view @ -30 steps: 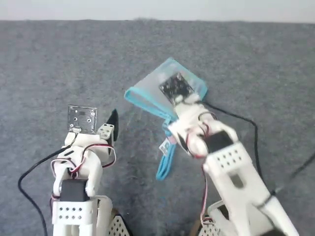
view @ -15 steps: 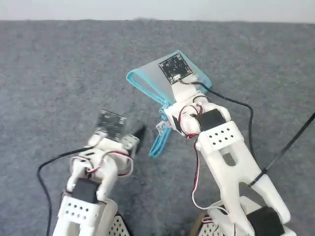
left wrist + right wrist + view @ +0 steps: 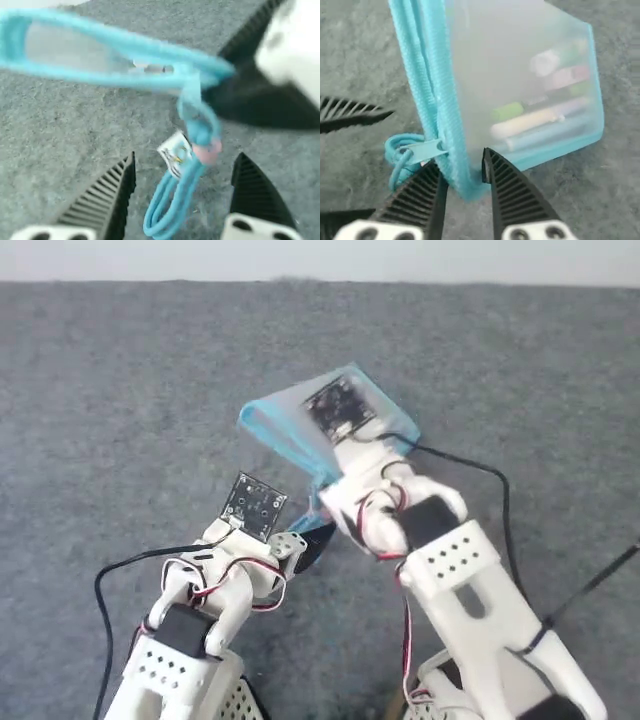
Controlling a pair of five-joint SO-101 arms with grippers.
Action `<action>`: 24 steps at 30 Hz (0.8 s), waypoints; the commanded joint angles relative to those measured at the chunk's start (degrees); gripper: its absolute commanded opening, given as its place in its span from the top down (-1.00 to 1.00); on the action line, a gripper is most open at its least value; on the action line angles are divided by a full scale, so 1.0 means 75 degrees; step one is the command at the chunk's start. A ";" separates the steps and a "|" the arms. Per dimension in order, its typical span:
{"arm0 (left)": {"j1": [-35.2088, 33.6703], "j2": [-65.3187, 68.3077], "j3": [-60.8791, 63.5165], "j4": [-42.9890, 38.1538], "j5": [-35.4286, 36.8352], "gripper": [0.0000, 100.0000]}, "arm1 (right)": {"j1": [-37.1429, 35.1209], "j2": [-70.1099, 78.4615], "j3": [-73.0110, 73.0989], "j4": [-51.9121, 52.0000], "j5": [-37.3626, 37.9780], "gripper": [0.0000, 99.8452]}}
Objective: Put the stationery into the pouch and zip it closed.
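Two white arms stand on a grey, carpet-like surface (image 3: 120, 370) that runs across the whole high view; a pale strip of wall (image 3: 300, 258) closes off the top edge; a black cable (image 3: 460, 462) curves over the grey at centre right.

Just above the centre of the high view sits the translucent pouch with turquoise fabric trim (image 3: 290, 420), one end raised off the surface and angled toward the upper left. Through its frosted side (image 3: 520, 75) the stationery (image 3: 540, 120) shows as several pen-like sticks lying together, green, pink, cream and blue among them. A flat turquoise zipper pull (image 3: 425, 148) hangs at the trimmed edge; from that end dangles a looped turquoise cord (image 3: 170, 205), carrying a pink bead (image 3: 207, 152) and a small white tag (image 3: 175, 155).

The right gripper (image 3: 462, 165) is at the pouch's corner, its black ridged jaws pinching the turquoise edge between them. The left gripper (image 3: 186, 157) is lower left of the pouch in the high view (image 3: 310, 540); its jaws are spread wide, one on each side of the cord, touching neither cord nor pouch.
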 commanded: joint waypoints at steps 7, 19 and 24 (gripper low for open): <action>0.0012 -0.0012 0.0041 -0.0434 -0.0059 0.48 | -0.0510 -0.0908 0.0328 0.0111 0.0293 0.99; -0.0516 -0.0023 0.0029 -0.0621 -0.0610 0.89 | 0.0803 -0.0897 0.0492 0.0123 0.0492 0.99; -0.0645 -0.0023 0.0041 -0.0680 -0.0610 0.98 | 0.0955 -0.0897 0.0879 0.0064 0.0903 0.99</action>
